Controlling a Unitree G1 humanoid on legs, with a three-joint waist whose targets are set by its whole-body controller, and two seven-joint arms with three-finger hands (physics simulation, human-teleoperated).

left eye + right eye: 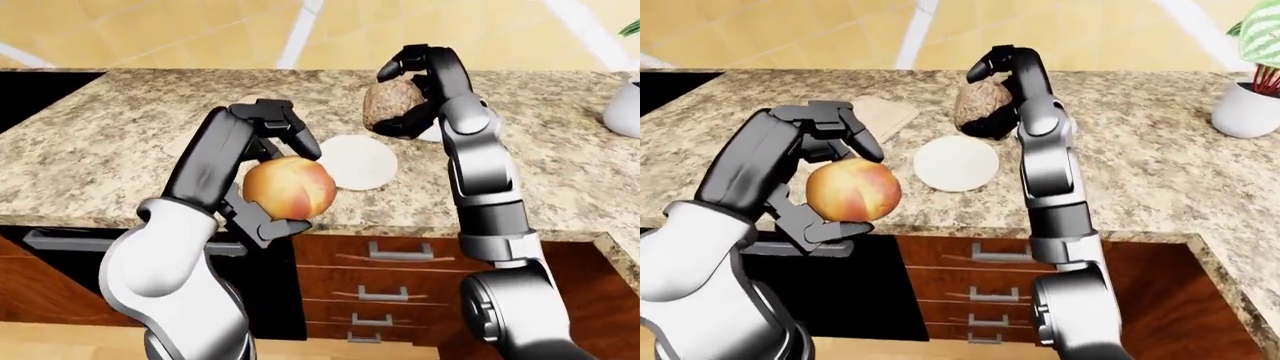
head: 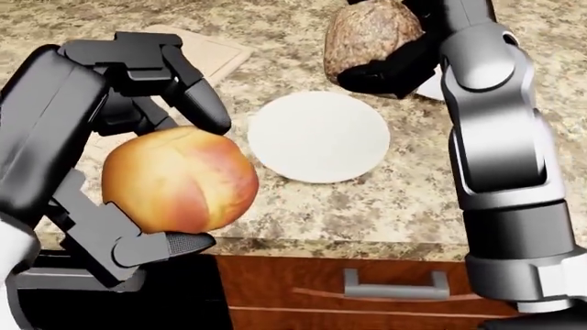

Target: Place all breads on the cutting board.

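While both arms are up over the granite counter (image 1: 1140,165), each one has a bread in it: the left hand (image 2: 137,158) is clamped around a round golden bun (image 2: 179,180), fingers over the top and underneath, held out past the counter's edge above the dark opening below. The right hand (image 2: 394,65) is wrapped around a darker brown loaf (image 2: 369,34), lifted off the surface near the top of the head view. Between the two sits a bare white plate (image 2: 318,136), and a sliver of a second white plate (image 2: 431,86) peeks out behind the right forearm, mostly blocked by it. The cutting board (image 1: 880,112), pale tan, lies on the counter up-left of the bare plate; in the head view the left hand's fingers cover most of it, so only a corner shows. Neither bread is touching the board. Off at the far right of the right-eye view there's a potted plant (image 1: 1252,90) in a white pot, well apart from everything. Under the counter you've got wooden drawers (image 1: 1000,289) with metal handles.
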